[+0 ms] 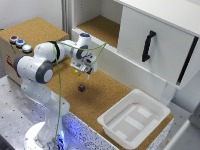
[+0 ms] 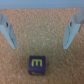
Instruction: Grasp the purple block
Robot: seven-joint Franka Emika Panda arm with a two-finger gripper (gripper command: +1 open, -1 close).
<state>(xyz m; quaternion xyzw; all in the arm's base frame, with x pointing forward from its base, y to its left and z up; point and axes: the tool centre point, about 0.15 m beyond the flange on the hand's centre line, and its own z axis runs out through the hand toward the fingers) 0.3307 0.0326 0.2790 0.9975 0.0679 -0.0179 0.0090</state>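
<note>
The purple block (image 1: 81, 88) is a tiny dark cube lying on the cork board, a little below my gripper (image 1: 87, 73) in the exterior view. In the wrist view the purple block (image 2: 37, 64) shows a yellow mark on its top face and sits between and beyond the two fingertips (image 2: 8, 38), apart from both. My gripper (image 2: 38, 39) is open, with nothing between the fingers. A tiny yellow block (image 1: 76, 72) lies by the gripper's side in the exterior view.
A white tray (image 1: 118, 121) stands on the cork board toward the exterior view's right. White cabinet (image 1: 150, 40) with a black handle (image 1: 147, 46) rises behind. A box with coloured buttons (image 1: 20, 42) sits at the exterior view's left.
</note>
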